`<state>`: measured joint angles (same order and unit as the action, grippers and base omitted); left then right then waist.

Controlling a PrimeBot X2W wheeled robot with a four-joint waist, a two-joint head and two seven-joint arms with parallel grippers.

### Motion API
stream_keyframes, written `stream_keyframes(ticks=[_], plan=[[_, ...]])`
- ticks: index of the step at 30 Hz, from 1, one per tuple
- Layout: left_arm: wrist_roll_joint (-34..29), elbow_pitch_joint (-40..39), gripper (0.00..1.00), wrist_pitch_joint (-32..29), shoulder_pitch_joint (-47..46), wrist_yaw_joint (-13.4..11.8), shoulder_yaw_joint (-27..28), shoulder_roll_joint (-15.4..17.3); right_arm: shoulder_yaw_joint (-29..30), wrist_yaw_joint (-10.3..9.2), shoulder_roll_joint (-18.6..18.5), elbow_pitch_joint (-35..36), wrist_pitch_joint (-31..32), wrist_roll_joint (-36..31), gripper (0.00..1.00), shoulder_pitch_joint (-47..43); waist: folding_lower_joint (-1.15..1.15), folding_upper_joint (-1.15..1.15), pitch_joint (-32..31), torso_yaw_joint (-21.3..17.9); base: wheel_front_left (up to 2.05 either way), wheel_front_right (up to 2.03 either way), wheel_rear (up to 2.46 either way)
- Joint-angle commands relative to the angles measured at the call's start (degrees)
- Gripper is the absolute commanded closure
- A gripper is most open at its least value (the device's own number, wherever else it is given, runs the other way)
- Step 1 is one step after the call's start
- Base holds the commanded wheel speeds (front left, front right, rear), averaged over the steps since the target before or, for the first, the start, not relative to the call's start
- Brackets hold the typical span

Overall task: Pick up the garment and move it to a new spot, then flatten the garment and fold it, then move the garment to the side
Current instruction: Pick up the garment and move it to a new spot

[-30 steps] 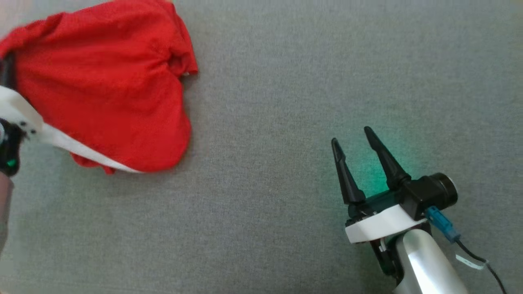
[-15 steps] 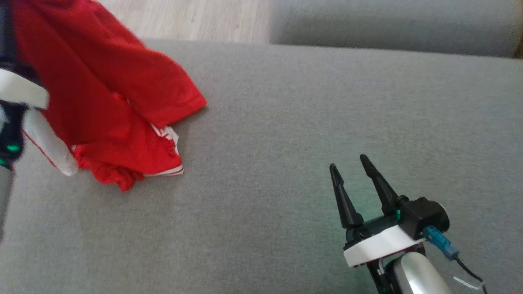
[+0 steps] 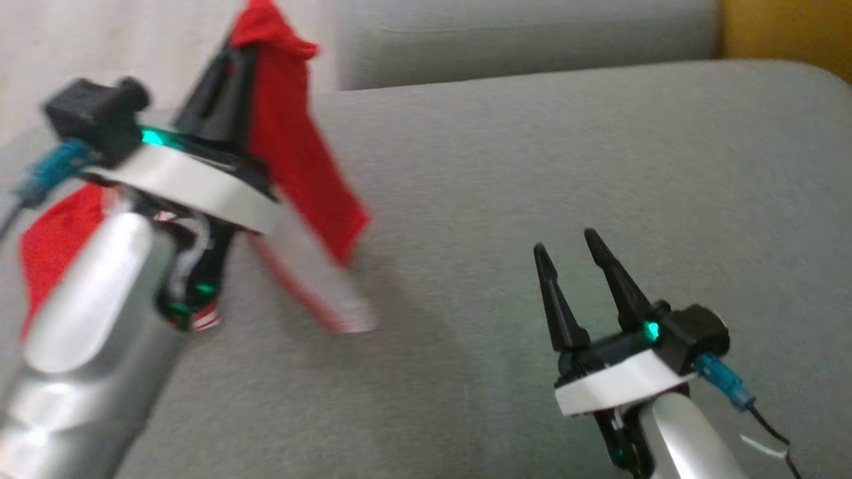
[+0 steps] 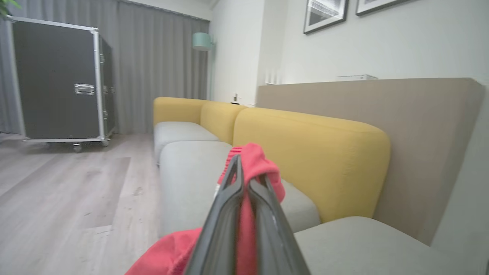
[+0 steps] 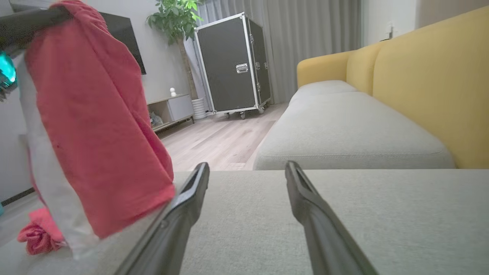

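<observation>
The garment [image 3: 299, 153] is red cloth with a white band, hanging in the air at the left of the grey sofa seat [image 3: 532, 133]. My left gripper [image 3: 233, 60] points forward and is shut on the garment's top edge. In the left wrist view, the left gripper [image 4: 250, 172] pinches a bunched red fold of the garment [image 4: 252, 154]. My right gripper [image 3: 564, 243] stands open over the seat at the lower right, well apart from the cloth. From the right wrist, the garment [image 5: 95, 114] drapes to the left of the open right gripper [image 5: 246, 166], its lowest part bunched on the cushion.
A yellow backrest [image 5: 420, 76] runs along the right side of the grey cushions. A second grey cushion [image 5: 344, 126] lies beyond a gap. A black wheeled flight case [image 5: 233, 65] stands on the wooden floor [image 4: 57, 191] past the sofa's end.
The head camera has shifted. My left gripper has risen with the garment, which now hangs almost clear of the cushion instead of lying heaped on it. The right gripper stays open.
</observation>
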<state>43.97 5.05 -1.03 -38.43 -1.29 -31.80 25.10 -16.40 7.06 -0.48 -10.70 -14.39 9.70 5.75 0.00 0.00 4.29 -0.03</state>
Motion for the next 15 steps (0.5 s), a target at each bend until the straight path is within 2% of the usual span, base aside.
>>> stream_keyframes(ticks=[1,6,12,13,14,15], plan=[[-0.8,-1.9,1.0,-0.2,-3.3,-0.6,2.0,0.9,-1.6,0.43,0.4,2.3,-0.6,0.4,0.0,2.9,0.0,0.0,1.7,-4.1,0.0,0.0,0.0],[-2.8,-0.8,1.0,0.2,-6.9,-1.6,-0.7,-3.8,-2.5,0.43,0.4,4.1,-0.6,1.3,0.0,5.3,0.0,0.0,5.6,-10.4,0.0,0.0,0.0],[-5.1,6.0,1.0,2.4,-13.0,-1.2,-2.7,-8.6,-2.9,0.43,0.4,6.8,-0.6,3.4,0.0,8.0,0.0,0.0,9.8,-16.4,0.0,0.0,0.0],[-5.4,7.5,0.72,3.0,-13.9,-1.0,-2.9,-9.4,-2.8,0.43,0.4,7.2,-0.6,3.8,0.0,8.2,0.0,0.0,10.4,-17.1,0.0,0.0,0.0],[-5.4,8.9,0.0,3.3,-14.7,-0.5,-3.3,-10.1,-2.7,0.43,0.4,7.5,-0.6,4.0,0.0,8.4,0.0,0.0,10.7,-17.5,0.0,0.0,0.0],[-5.6,10.5,0.0,3.7,-15.4,-0.1,-3.6,-10.6,-2.6,0.43,0.4,7.7,-0.6,4.2,0.0,8.6,0.0,0.0,11.0,-17.7,0.0,0.0,0.0]])
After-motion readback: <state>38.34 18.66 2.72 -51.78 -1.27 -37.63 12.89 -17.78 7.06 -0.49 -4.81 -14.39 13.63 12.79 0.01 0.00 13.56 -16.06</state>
